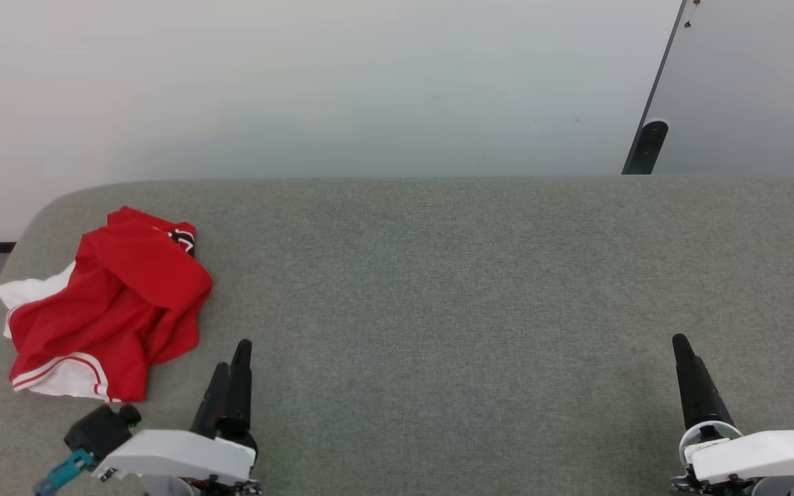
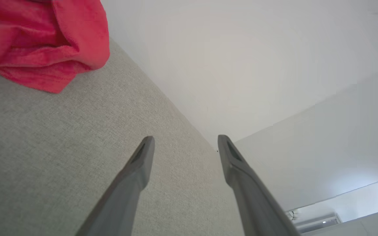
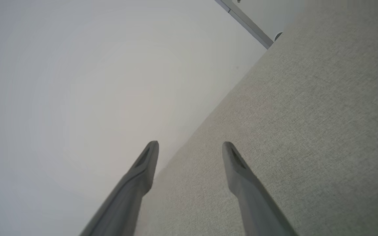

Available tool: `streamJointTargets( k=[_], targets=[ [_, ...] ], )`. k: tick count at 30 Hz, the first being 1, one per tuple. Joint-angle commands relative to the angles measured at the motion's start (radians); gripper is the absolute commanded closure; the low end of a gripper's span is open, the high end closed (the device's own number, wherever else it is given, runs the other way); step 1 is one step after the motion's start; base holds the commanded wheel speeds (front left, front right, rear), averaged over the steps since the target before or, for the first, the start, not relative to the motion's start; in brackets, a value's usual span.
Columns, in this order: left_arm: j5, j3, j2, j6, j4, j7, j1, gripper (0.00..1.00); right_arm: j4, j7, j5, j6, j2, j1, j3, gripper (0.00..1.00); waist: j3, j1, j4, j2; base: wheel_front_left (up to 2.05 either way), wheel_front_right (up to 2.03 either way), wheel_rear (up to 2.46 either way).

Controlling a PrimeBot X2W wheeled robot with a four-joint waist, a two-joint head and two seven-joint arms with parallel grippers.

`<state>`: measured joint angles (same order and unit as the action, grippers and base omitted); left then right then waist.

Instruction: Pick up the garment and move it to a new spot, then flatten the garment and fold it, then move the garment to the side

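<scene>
The red garment (image 1: pixel 111 303) lies crumpled at the far left of the grey fabric table (image 1: pixel 438 289), white sleeves with red-striped trim showing at its left and lower edges and a bit of black lettering near its top. Its red folds (image 2: pixel 41 42) fill the upper left corner of the left wrist view. My left gripper (image 1: pixel 235 358) hovers just right of the garment's lower edge, apart from it, open with nothing between its fingers (image 2: pixel 184 141). My right gripper (image 1: pixel 681 342) is at the lower right, far from the garment, open and empty (image 3: pixel 190 146).
The table's rounded far left corner (image 1: pixel 59 200) and left edge lie close to the garment. A white wall stands behind the table's far edge. A dark slanted post (image 1: pixel 645 146) rises at the back right beside a grey panel.
</scene>
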<state>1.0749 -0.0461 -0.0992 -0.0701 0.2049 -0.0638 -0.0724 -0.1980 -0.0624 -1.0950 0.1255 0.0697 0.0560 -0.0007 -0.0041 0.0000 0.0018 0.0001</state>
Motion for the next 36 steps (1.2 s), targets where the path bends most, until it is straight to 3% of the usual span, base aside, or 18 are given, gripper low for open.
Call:
streamJointTargets(
  k=[1, 18, 36],
  targets=[
    [-0.088, -0.003, -0.008, 0.008, -0.025, -0.013, -0.02, 0.0, 0.016, -0.014, 0.078, 0.004, 0.003, 0.007, -0.004, 0.0, 0.0, 0.0, 0.0, -0.0001, 0.0, 0.0, 0.0],
    [-0.511, -0.061, -0.043, 0.061, -0.084, -0.065, -0.016, 0.0, 0.017, -0.066, 0.492, 0.005, -0.016, 0.004, -0.031, 0.0, -0.005, 0.0, 0.001, -0.0001, 0.0, 0.0, 0.0],
    [-0.682, -0.099, -0.072, 0.106, -0.116, -0.11, 0.001, 0.0, 0.026, -0.111, 0.678, 0.005, -0.02, -0.002, -0.037, 0.0, -0.015, 0.0, 0.001, -0.0001, 0.0, 0.0, 0.0]
  ],
)
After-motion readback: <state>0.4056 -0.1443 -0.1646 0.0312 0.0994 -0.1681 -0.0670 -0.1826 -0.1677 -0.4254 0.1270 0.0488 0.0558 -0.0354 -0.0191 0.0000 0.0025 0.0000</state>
